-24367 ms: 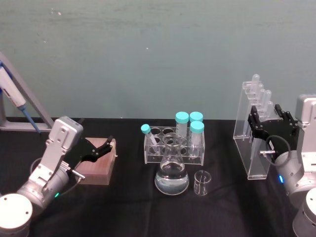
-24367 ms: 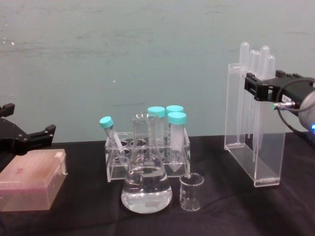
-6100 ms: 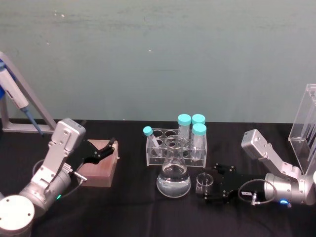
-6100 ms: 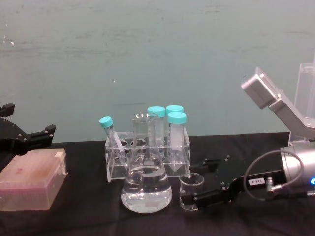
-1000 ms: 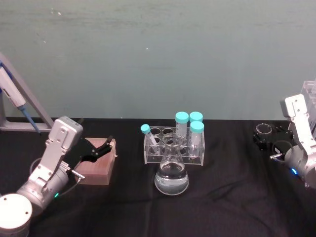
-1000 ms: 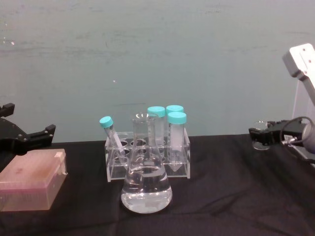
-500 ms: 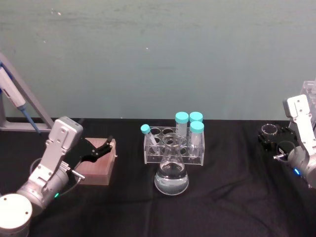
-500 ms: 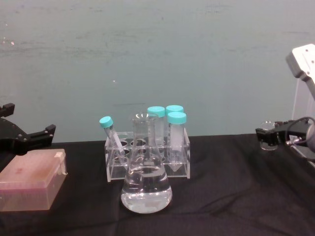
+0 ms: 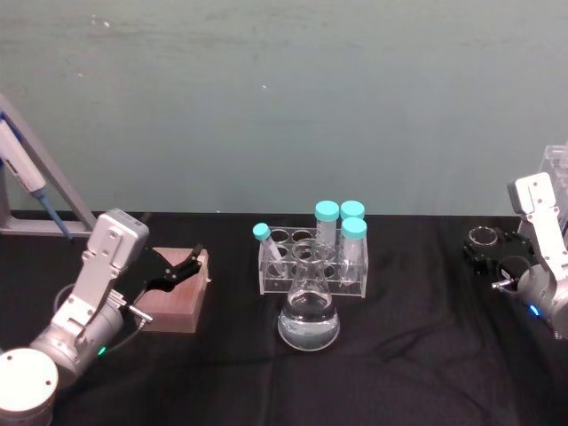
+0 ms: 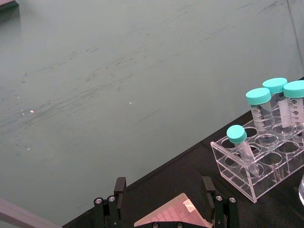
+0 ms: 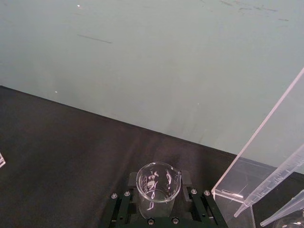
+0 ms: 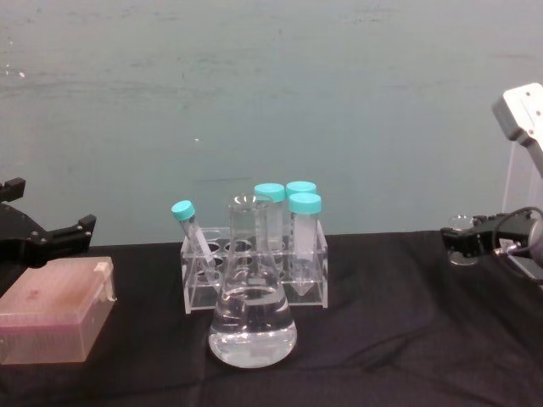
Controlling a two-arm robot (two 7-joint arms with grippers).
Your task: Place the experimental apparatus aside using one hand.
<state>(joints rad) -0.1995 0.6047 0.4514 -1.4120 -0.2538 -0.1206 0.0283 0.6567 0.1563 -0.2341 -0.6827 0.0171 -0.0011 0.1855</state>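
Black cloth covers the table [image 9: 426,355] under a teal wall. The tall pipette rack [image 11: 266,142] already stands aside at 3 o'clock, so that piece looks done. At 9 o'clock my left gripper [image 9: 191,264] hangs spread over the pink box [image 9: 173,302], idle. The conical flask [image 9: 309,311], part full, sits at centre, not yet moved. My right gripper [image 12: 462,242] clasps the small beaker [image 9: 484,236] low at 3 o'clock, just beside the rack. I judge two thirds nearly done.
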